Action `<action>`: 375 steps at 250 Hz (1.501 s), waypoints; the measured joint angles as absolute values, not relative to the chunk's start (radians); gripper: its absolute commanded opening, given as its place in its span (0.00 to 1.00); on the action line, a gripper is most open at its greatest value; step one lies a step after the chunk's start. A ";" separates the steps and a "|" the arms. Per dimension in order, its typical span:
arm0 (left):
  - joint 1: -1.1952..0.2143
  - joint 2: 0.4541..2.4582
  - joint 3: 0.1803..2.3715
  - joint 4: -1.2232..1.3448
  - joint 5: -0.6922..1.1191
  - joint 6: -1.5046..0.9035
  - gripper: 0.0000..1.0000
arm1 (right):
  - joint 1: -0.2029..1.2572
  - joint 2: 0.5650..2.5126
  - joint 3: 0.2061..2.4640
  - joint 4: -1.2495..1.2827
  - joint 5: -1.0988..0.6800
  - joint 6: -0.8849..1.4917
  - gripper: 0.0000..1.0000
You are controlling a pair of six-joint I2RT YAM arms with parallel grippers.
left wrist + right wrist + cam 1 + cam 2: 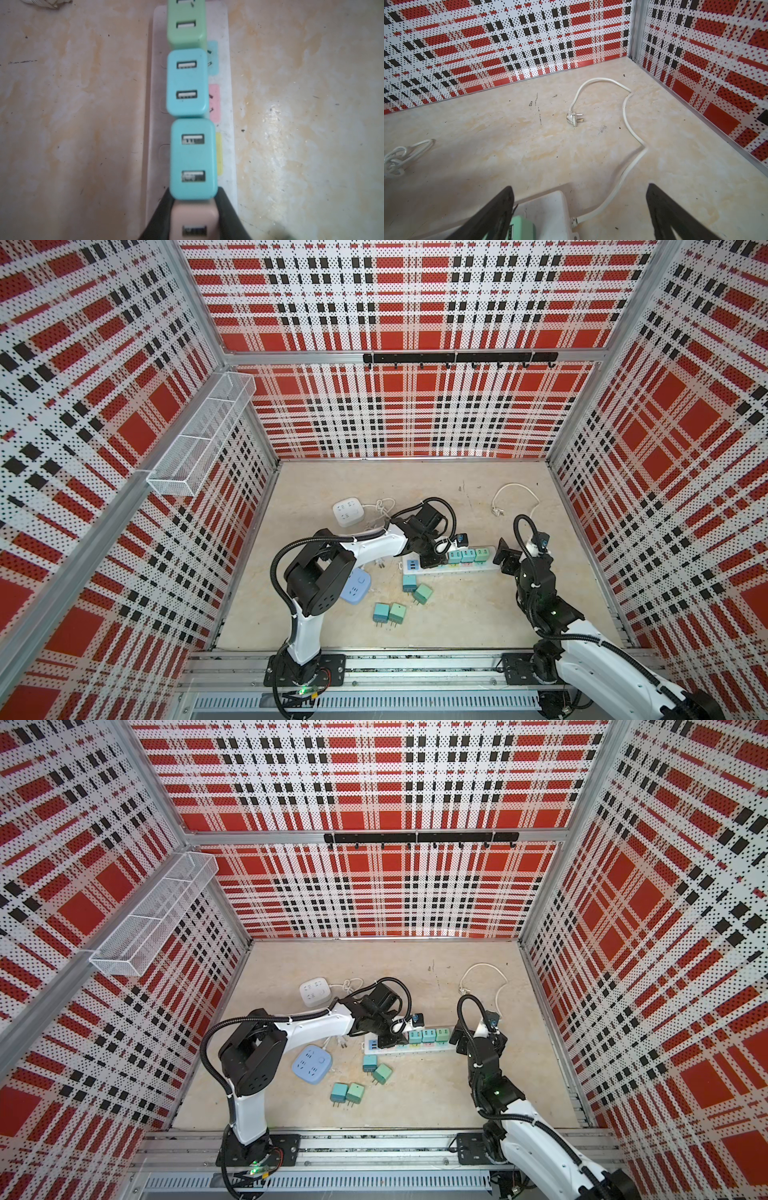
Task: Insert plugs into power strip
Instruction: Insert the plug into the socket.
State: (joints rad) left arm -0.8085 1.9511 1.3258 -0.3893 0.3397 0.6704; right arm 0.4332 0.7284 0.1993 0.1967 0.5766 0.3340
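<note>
The white power strip lies across the middle of the table. Two teal plugs and a mint green plug stand in it in a row. My left gripper is shut on a pale pink plug, which stands over the strip right against the last teal one. Its prongs are hidden. My right gripper hangs open over the strip's cable end, holding nothing, with the mint plug by one finger. Several loose plugs lie on the table in front of the strip.
A white cube socket sits behind the left arm and a blue round socket under its elbow. The strip's white cable loops back right to its wall plug. A mesh basket hangs on the left wall.
</note>
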 measured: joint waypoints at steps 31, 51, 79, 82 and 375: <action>-0.807 1.950 1.312 -0.366 0.344 0.654 0.00 | 0.432 0.734 0.200 0.199 0.575 0.334 1.00; -0.806 1.948 1.305 -0.355 0.348 0.650 0.00 | 0.432 0.739 0.200 0.200 0.575 0.334 1.00; -0.805 1.944 1.295 -0.341 0.350 0.645 0.00 | 0.431 0.740 0.200 0.200 0.573 0.334 1.00; -0.805 1.944 1.294 -0.340 0.350 0.645 0.00 | 0.431 0.740 0.200 0.200 0.572 0.334 1.00; -0.790 1.051 0.664 0.032 -0.002 0.142 1.00 | 0.459 0.778 0.398 -0.001 0.286 0.490 0.93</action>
State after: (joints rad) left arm -0.7902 1.0512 0.6636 0.0322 -0.0021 0.1425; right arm 0.4595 0.7776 0.3985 -0.0006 0.2863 0.4904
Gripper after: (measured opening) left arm 0.994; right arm 0.951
